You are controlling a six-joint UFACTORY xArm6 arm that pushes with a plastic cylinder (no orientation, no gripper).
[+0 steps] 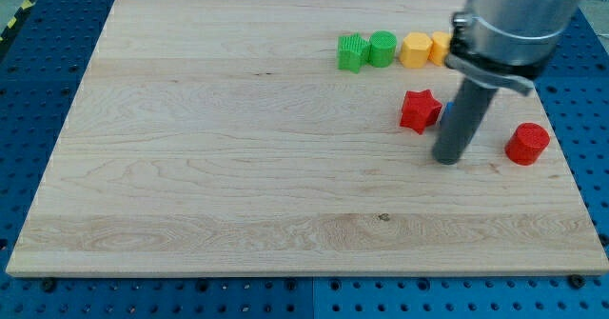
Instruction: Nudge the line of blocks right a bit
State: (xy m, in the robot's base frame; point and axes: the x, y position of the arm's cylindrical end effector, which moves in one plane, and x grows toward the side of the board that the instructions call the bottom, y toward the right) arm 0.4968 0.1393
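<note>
While you look along the board's (238, 167) top right, you see the line: green star (352, 52), green cylinder (382, 49), yellow hexagon (414, 49) and a yellow block (441, 46), touching in a row. That last block's shape is hidden by the arm. My tip (447, 158), a bare rod holding nothing, sits between red star (420, 110) and red cylinder (526, 144).

Green star (352, 52), green cylinder (382, 49), two yellow blocks (415, 49), red star (420, 110), red cylinder (526, 144).
</note>
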